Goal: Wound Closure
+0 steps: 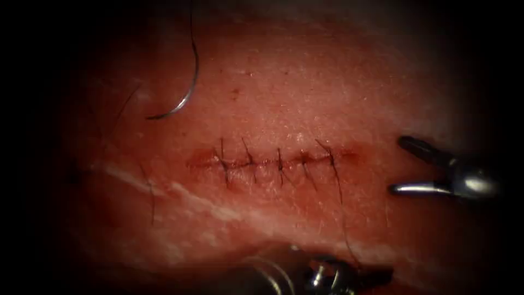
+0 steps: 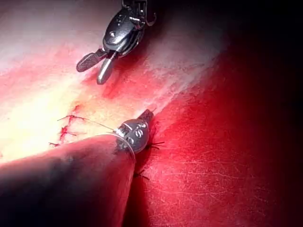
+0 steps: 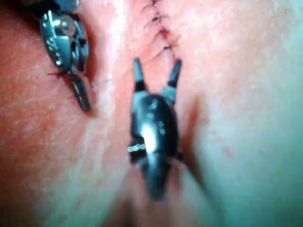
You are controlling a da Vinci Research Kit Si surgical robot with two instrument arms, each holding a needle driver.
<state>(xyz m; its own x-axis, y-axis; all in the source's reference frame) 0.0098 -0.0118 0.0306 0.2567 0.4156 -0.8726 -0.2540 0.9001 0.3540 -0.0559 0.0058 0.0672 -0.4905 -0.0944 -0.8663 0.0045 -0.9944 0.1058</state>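
The cut (image 1: 273,161), stitched shut across the tissue (image 1: 305,93), has thread (image 1: 341,202) trailing to the left tool (image 1: 376,273), apparently clamped on it, the needle (image 1: 185,95) lying loose upper left, the right tool (image 1: 401,166) spread, empty.

The endoscope looks down from above and in front at the stitched cut (image 1: 273,161) in the pink pork tissue (image 1: 327,87). Each wrist camera looks closely along its shaft; all share that cut.

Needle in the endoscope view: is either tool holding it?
No. The needle lies free on the tissue, far from the open right end effector and left end effector.
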